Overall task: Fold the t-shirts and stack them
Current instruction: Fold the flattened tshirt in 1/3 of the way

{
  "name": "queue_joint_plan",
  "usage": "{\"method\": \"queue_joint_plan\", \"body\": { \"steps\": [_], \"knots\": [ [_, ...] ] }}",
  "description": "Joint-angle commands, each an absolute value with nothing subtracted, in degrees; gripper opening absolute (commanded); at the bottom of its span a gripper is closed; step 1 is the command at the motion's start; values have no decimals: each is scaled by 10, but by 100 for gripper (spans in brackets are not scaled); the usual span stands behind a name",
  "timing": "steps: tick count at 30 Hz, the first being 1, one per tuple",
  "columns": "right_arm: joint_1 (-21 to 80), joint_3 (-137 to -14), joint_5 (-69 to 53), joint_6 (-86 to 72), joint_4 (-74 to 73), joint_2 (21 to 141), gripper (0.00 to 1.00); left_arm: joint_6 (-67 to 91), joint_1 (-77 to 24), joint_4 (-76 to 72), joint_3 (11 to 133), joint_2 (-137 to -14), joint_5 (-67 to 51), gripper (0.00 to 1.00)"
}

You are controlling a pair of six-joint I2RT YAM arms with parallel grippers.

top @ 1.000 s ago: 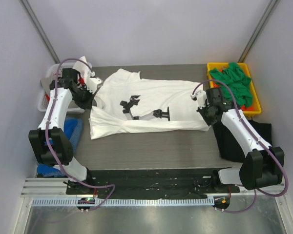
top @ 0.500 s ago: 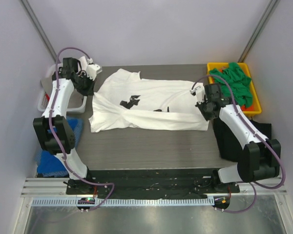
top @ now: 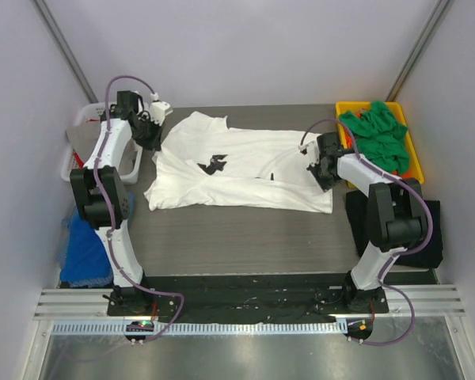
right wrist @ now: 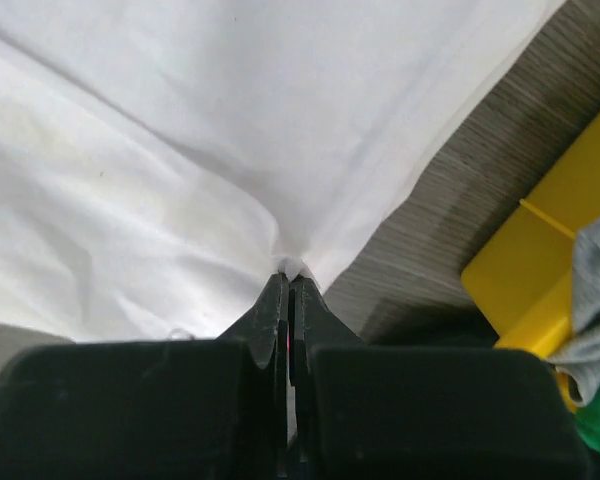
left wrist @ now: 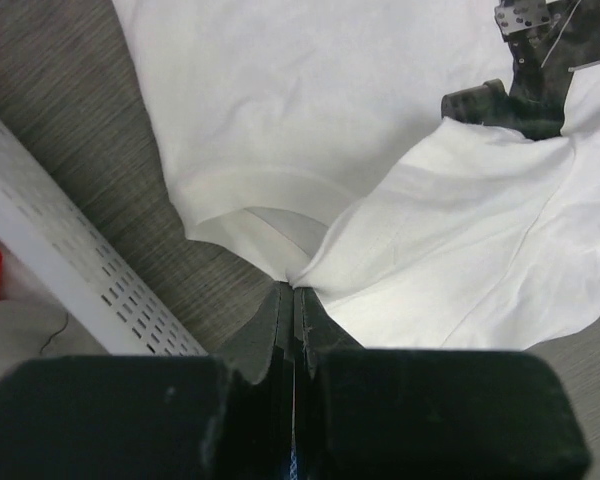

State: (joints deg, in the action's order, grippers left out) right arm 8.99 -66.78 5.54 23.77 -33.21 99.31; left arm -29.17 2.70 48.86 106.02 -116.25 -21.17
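Observation:
A white t-shirt (top: 245, 186) with a small black print (top: 214, 164) lies spread across the middle of the table, its near part doubled over itself. My left gripper (top: 153, 136) is shut on a bunched fold at the shirt's left side (left wrist: 293, 285). My right gripper (top: 312, 164) is shut on a pinch of the shirt's right edge (right wrist: 290, 270). Green t-shirts (top: 378, 134) are heaped in a yellow bin (top: 412, 178) at the far right. A black t-shirt (top: 396, 229) lies on the table's right side, partly behind the right arm.
A white perforated basket (top: 95, 154) stands at the far left, close beside the left gripper (left wrist: 80, 290). A blue cloth (top: 83, 249) lies at the near left. The yellow bin's corner (right wrist: 535, 265) is just right of the right gripper.
Both grippers, still shut on the white shirt, have moved toward the table's far side. The shirt's near edge followed, and the folded cloth now covers part of the print.

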Motion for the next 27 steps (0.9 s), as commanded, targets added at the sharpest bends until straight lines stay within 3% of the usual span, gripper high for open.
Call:
{"method": "queue_joint_plan", "body": {
  "steps": [1,27],
  "knots": [
    [88,-705,62,233,-299,1017,1,-301,14,482,1063,-1170,-203,0],
    [89,-680,136,262,-279,976,1,-339,-24,517,1081,-1209,-126,0]
  ]
}}
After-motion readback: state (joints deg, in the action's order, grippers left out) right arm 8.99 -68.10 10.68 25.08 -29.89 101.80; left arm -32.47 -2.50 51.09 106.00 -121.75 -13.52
